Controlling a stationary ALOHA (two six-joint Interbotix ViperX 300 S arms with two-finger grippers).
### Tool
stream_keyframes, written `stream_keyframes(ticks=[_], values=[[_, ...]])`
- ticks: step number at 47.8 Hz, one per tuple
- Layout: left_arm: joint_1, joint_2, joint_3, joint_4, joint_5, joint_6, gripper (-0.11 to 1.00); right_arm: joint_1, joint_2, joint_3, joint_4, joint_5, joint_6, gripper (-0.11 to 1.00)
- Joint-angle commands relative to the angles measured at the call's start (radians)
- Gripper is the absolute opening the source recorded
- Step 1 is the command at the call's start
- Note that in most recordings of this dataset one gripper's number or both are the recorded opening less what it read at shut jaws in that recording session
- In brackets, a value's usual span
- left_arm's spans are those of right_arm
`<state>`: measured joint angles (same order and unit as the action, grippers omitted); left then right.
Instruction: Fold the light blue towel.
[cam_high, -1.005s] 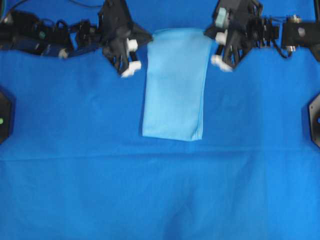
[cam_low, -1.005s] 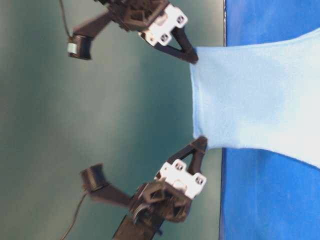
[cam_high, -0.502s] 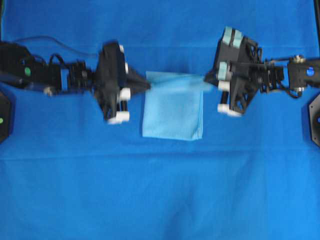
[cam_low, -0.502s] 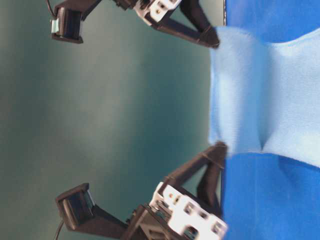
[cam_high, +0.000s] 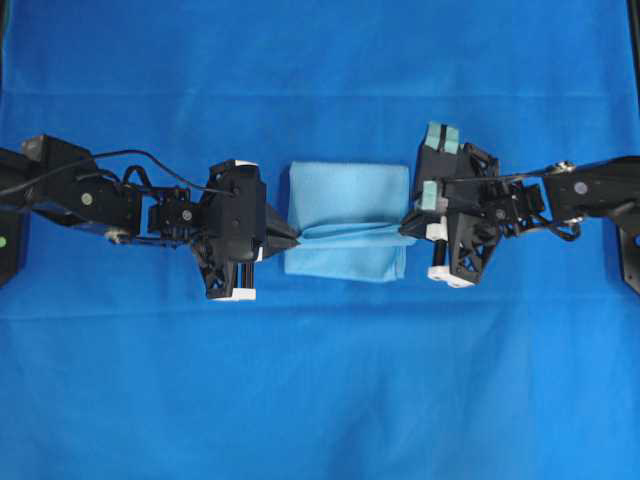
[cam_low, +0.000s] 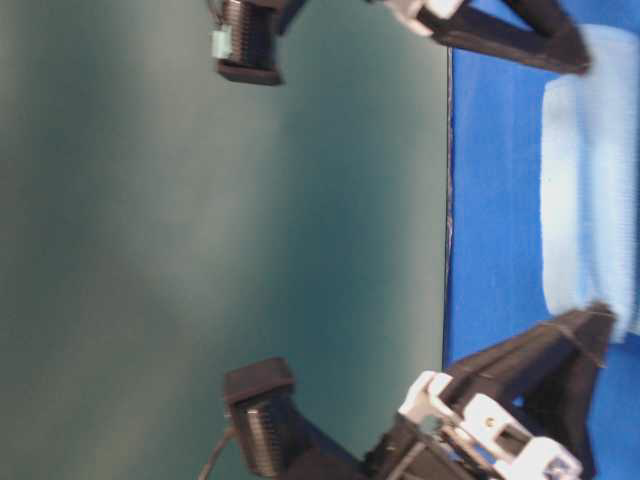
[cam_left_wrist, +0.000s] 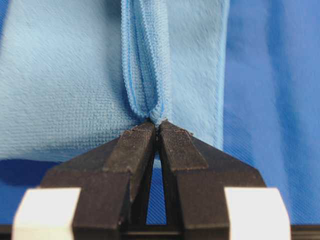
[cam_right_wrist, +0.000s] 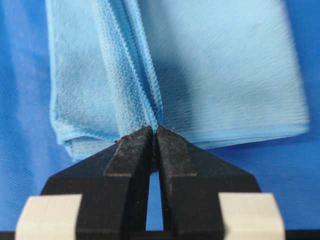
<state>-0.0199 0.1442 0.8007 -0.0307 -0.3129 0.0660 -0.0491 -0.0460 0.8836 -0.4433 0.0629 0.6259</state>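
The light blue towel (cam_high: 347, 205) lies folded at the middle of the table, with a raised edge stretched between both grippers. My left gripper (cam_high: 296, 238) is shut on that edge at the towel's left side; the pinched hem (cam_left_wrist: 150, 75) rises straight from its tips (cam_left_wrist: 157, 125). On the right side my right gripper (cam_high: 404, 229) is shut on the same edge, with layered hems (cam_right_wrist: 131, 75) running up from its tips (cam_right_wrist: 154, 129). The held edge hangs low over the towel's near part. In the table-level view the towel (cam_low: 590, 190) shows at the right.
A royal-blue table cloth (cam_high: 320, 380) covers the whole table. Both black arms (cam_high: 90, 195) (cam_high: 580, 190) reach in from the sides at mid height. A dark object (cam_high: 630, 240) sits at the right edge of the table.
Both grippers have carried the towel's far edge toward the near edge, lowering it. The towel's visible length has shrunk by about half. Both grips stayed shut.
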Motion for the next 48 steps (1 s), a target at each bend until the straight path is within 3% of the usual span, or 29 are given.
stream_keyframes(ticks=[1,16,20,22,30,32,38,48], values=[[-0.015,0.006,-0.012,-0.002,-0.014,-0.002,0.02,0.014,0.005,-0.012,0.008,-0.02,0.009,0.04],[0.002,0.026,-0.026,-0.002,-0.02,-0.009,0.03,0.014,0.02,-0.035,0.008,-0.029,0.028,0.05],[0.003,0.029,-0.031,-0.002,-0.02,-0.009,0.09,0.014,0.029,-0.049,0.008,-0.037,0.028,0.06],[0.003,0.029,-0.034,-0.002,-0.02,-0.009,0.18,0.015,0.034,-0.055,0.006,-0.037,0.028,0.12],[0.003,0.026,-0.035,-0.002,-0.018,-0.008,0.6,0.023,0.037,-0.069,0.005,-0.023,0.026,0.62],[0.003,0.021,-0.035,-0.002,-0.014,-0.005,0.68,0.026,0.031,-0.069,0.006,-0.014,0.026,0.67],[0.003,-0.023,-0.032,-0.002,0.021,0.008,0.69,0.035,-0.011,-0.075,0.006,0.037,0.028,0.61],[0.003,-0.166,-0.026,0.0,0.137,0.012,0.66,0.08,-0.153,-0.089,0.003,0.155,0.018,0.62]])
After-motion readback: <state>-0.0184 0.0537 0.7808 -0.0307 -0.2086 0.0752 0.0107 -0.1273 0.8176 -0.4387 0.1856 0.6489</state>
